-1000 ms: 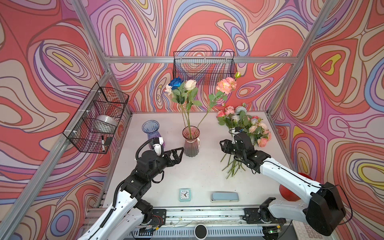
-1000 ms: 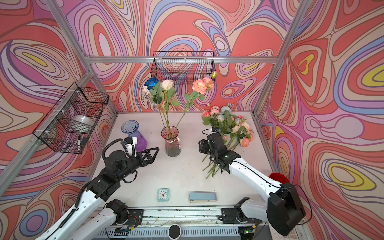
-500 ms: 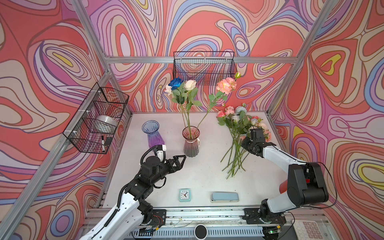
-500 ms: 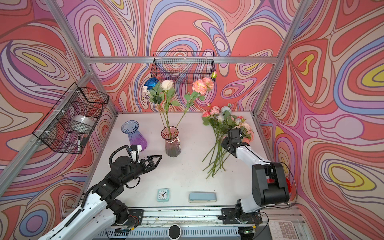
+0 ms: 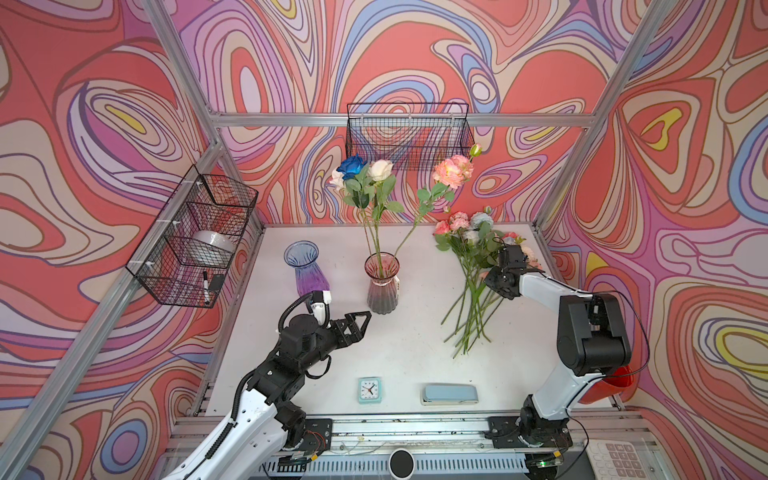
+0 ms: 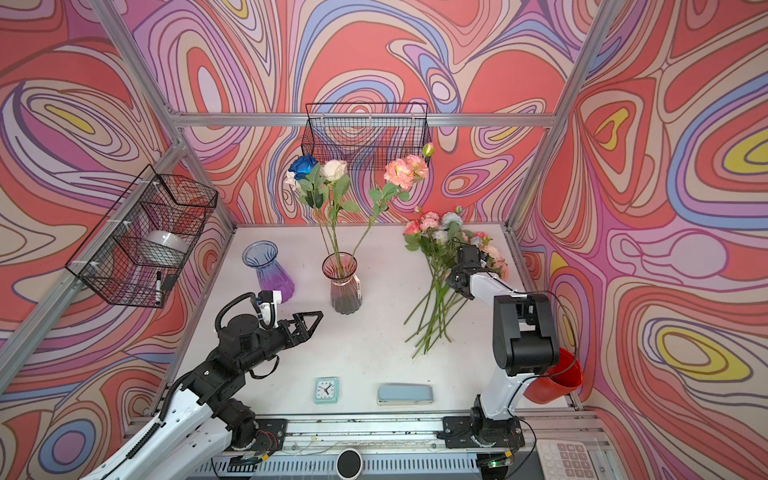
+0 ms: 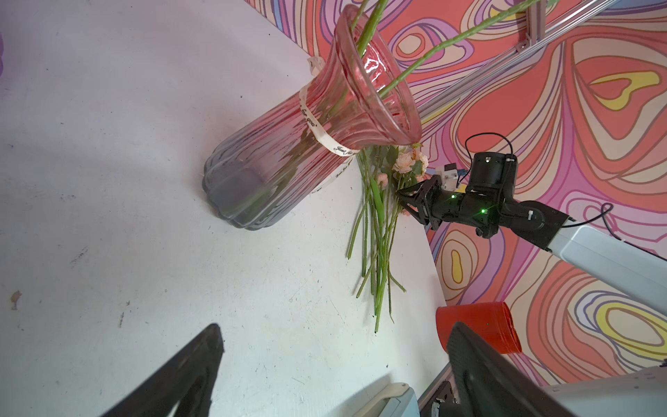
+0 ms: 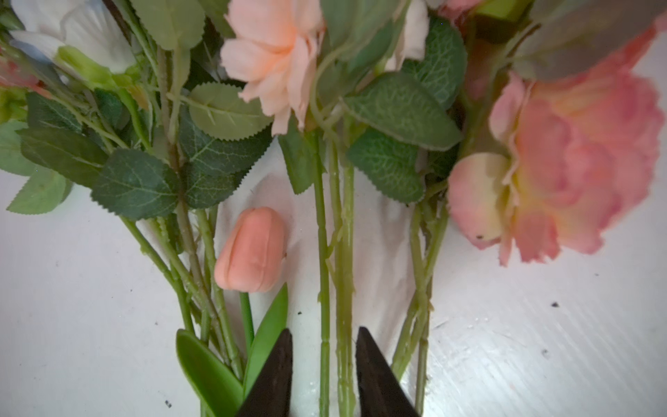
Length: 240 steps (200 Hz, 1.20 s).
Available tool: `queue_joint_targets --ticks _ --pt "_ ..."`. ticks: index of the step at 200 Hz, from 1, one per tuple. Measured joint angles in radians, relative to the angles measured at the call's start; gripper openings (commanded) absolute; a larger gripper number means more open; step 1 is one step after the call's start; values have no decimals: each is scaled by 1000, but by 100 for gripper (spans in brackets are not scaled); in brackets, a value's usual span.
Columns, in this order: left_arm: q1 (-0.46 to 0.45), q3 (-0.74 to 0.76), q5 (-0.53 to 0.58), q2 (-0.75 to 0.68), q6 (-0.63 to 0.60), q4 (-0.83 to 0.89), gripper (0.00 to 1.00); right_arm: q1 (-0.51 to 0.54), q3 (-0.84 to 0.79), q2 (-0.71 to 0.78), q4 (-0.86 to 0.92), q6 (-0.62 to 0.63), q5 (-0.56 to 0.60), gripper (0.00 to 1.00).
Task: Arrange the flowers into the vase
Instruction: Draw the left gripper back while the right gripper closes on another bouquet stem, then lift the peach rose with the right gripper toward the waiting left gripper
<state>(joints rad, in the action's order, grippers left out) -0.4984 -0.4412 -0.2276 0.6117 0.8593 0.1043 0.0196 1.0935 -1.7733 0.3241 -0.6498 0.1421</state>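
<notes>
Green stems, loose lot: in both top views the flowers lie flat on the right side of the white counter. Their heads point toward the far wall and the cut ends fan toward the near edge, so the long axis runs far to near with a slight slant. The right claw sits at the upper stems just below the leaves, reaching in from the right, crosswise to that axis; its opening cannot be read here. The left claw is spread wide and empty, near the foot of the pink vase and well apart from the pile, so the right arm is the nearer. The vase stands upright at mid counter with a few tall flowers in it. Left wrist view: the vase is close ahead, with the pile beyond it and the right claw at the pile's far side. Right wrist view: the right claw is narrowly parted, with one fingertip on each side of a pair of stems that run straight away from it. A sliver of counter shows at each side, so there is no pinch yet. A peach bud lies just beside. Judged next: pinch, lift, and carry left to the vase mouth with the stem turned upright.
</notes>
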Motion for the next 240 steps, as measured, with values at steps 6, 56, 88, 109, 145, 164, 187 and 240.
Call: queue_joint_targets --ticks 6,56,88,109,145,164,187,240 --pt "0 0 0 -2 -2 5 99 -1 5 -6 3 2 2 27" --pt "0 0 8 -9 -11 26 99 -2 15 -63 27 13 13 17" --pt "0 0 9 -9 -14 27 99 -2 15 -65 29 23 18 7" --pt "0 0 10 -9 -18 27 99 -2 15 -51 31 39 21 2" --pt "0 -2 9 2 -18 27 99 -2 9 72 33 60 21 0" --pt "0 -8 6 10 -18 28 99 -1 -3 175 24 67 19 0" --pt "0 -27 -2 11 -22 30 99 8 -27 285 14 77 11 0" --pt "0 -123 -31 -3 -61 52 99 133 -97 530 31 129 -50 0"
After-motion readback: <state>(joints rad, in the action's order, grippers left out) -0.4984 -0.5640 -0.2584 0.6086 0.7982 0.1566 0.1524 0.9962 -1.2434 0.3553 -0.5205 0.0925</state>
